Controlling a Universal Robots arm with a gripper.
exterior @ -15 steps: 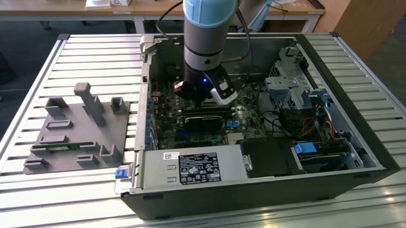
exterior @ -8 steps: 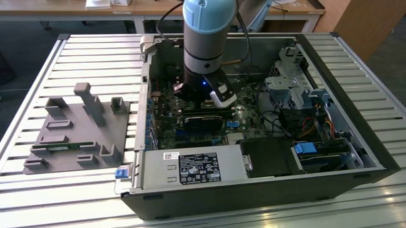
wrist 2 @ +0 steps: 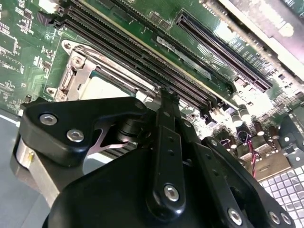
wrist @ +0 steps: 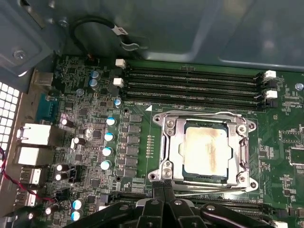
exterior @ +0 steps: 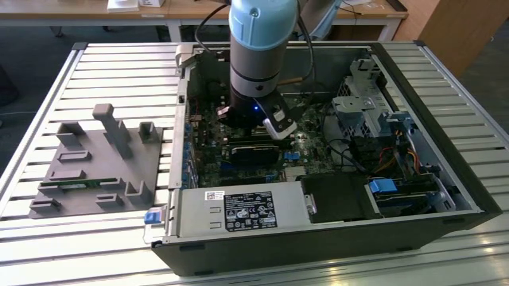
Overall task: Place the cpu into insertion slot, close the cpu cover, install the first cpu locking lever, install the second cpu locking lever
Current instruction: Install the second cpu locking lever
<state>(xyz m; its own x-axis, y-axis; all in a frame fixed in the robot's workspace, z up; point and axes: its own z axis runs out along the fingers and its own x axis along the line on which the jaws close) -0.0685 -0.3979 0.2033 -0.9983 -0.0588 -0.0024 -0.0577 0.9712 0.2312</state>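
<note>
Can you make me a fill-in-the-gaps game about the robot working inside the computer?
1. The cpu is sitting inside the insertion ____.
2. The silvery cpu cover is folded ____ around the chip.
3. The long black memory strips lie on the ____ circuit board.
4. In the exterior view, the arm's tool reaches into the open computer ____.

Missing words: slot; down; green; case
</note>
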